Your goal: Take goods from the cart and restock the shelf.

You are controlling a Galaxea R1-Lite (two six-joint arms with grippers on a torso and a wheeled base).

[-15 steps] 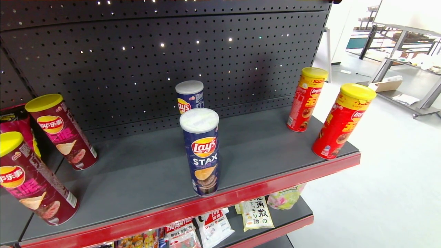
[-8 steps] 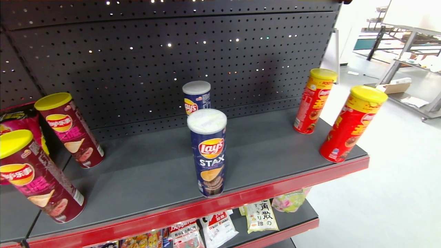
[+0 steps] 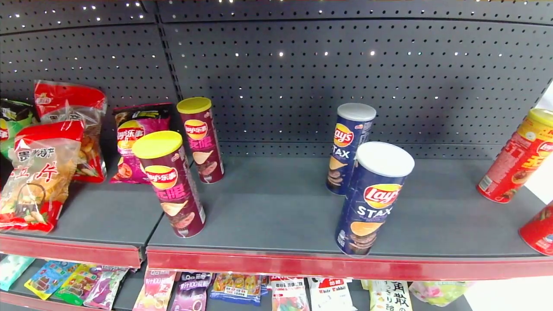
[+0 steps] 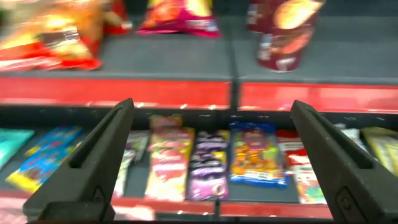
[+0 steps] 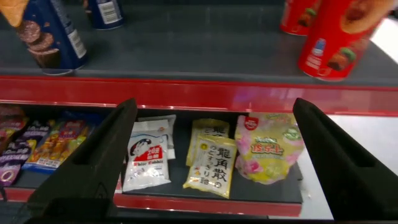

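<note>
Blue white-lidded cardboard crisp tube point(image 3: 372, 203) stands upright by the red front lip of the dark grey metal shelf point(image 3: 276, 207), above and beyond the empty, wide-spread left gripper point(image 4: 211, 107) and right gripper point(image 5: 214, 106).

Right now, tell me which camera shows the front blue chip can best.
The head view: the front blue chip can stands whole there, lid to base, upright near the shelf edge. The right wrist view catches just its lower end. The left wrist view faces the maroon can instead.
</note>
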